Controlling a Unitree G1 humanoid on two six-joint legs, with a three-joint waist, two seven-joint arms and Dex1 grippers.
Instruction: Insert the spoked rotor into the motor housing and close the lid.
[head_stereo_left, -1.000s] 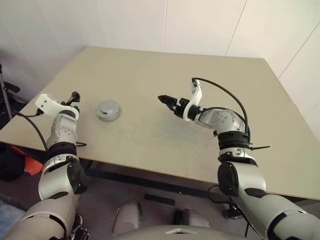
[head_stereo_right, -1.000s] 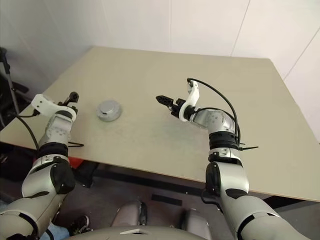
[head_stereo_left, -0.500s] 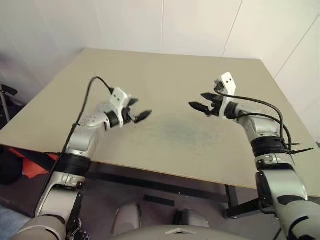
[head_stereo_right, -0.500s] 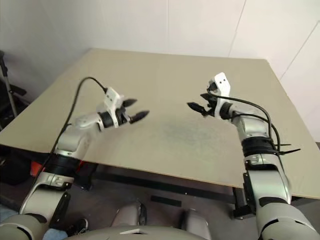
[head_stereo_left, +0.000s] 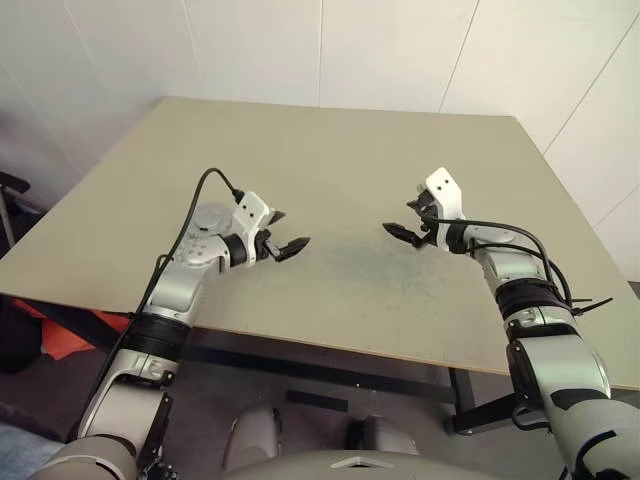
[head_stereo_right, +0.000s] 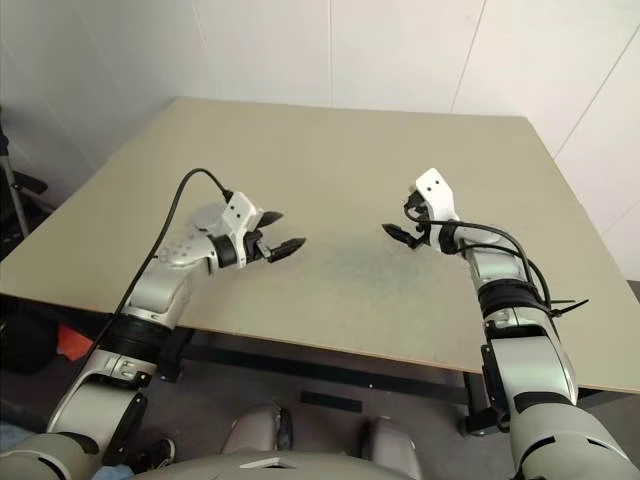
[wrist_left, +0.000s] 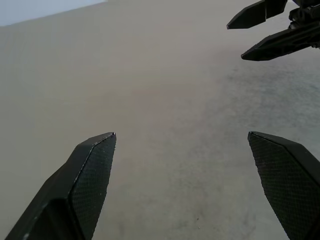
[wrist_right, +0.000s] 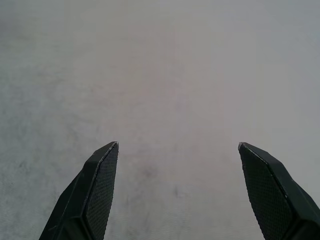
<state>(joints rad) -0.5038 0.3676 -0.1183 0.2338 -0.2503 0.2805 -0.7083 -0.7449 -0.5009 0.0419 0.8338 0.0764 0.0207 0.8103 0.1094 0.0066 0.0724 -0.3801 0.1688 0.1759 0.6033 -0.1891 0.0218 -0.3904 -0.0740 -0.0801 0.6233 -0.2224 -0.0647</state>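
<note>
A round silvery-grey piece (head_stereo_right: 203, 219), apparently the motor housing with its lid on top, lies on the tan table (head_stereo_left: 340, 150) and is partly hidden behind my left forearm. The spoked rotor is out of view. My left gripper (head_stereo_left: 290, 230) hovers just right of that piece, open and empty, pointing toward the table's middle. My right gripper (head_stereo_left: 398, 217) faces it from the right, a hand's width away, also open and empty. In the left wrist view my own fingers (wrist_left: 95, 170) stand wide apart over bare table, with the right gripper (wrist_left: 270, 25) ahead. The right wrist view shows fingers (wrist_right: 100, 185) spread over bare table.
The table's near edge (head_stereo_left: 330, 345) runs just below both arms. White walls (head_stereo_left: 380, 50) stand behind the far edge. A dark scuffed patch (head_stereo_left: 365, 265) marks the tabletop between the grippers.
My left arm swung from the table's left edge toward the middle, now in front of the round piece. My right gripper drew back to the right. Both wrists rolled. The camera shifted.
</note>
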